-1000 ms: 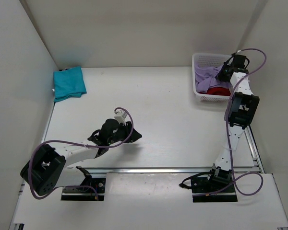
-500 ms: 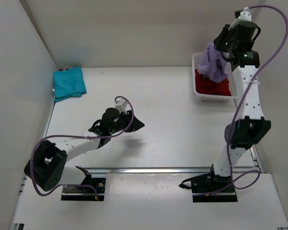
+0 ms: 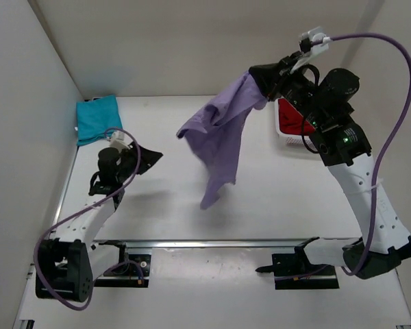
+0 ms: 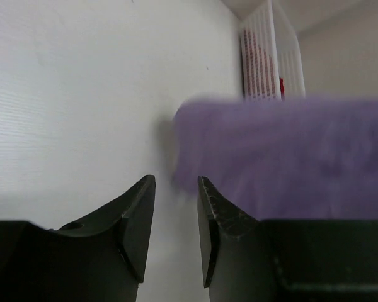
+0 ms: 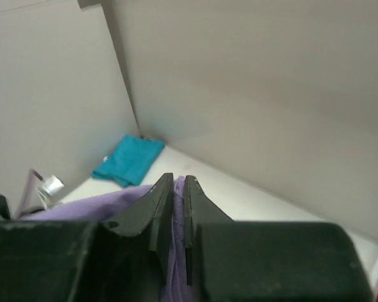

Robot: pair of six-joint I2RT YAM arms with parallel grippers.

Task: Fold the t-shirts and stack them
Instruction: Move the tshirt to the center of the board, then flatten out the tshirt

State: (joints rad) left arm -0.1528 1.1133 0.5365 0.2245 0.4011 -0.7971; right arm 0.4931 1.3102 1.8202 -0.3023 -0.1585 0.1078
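My right gripper [image 3: 260, 77] [image 5: 178, 182] is shut on the pale lavender t-shirt [image 3: 219, 133], which hangs high above the middle of the table; the shirt also shows in the right wrist view [image 5: 82, 204] and, blurred, in the left wrist view [image 4: 283, 151]. The teal t-shirt [image 3: 98, 118] lies folded at the far left corner, also seen in the right wrist view [image 5: 127, 160]. The deep red t-shirt [image 3: 290, 118] lies in the white basket [image 3: 285, 140]. My left gripper [image 3: 151, 156] [image 4: 175, 189] is open and empty above the table's left side, apart from the hanging shirt.
The white lattice basket stands at the far right, partly hidden by my right arm; it shows in the left wrist view [image 4: 264, 50]. White walls close in the table on the left, back and right. A metal rail [image 3: 212, 242] runs along the near edge.
My right gripper has lifted the lavender shirt out of the basket and swung it left over the table, where it now hangs open. My left arm has swung left and back.
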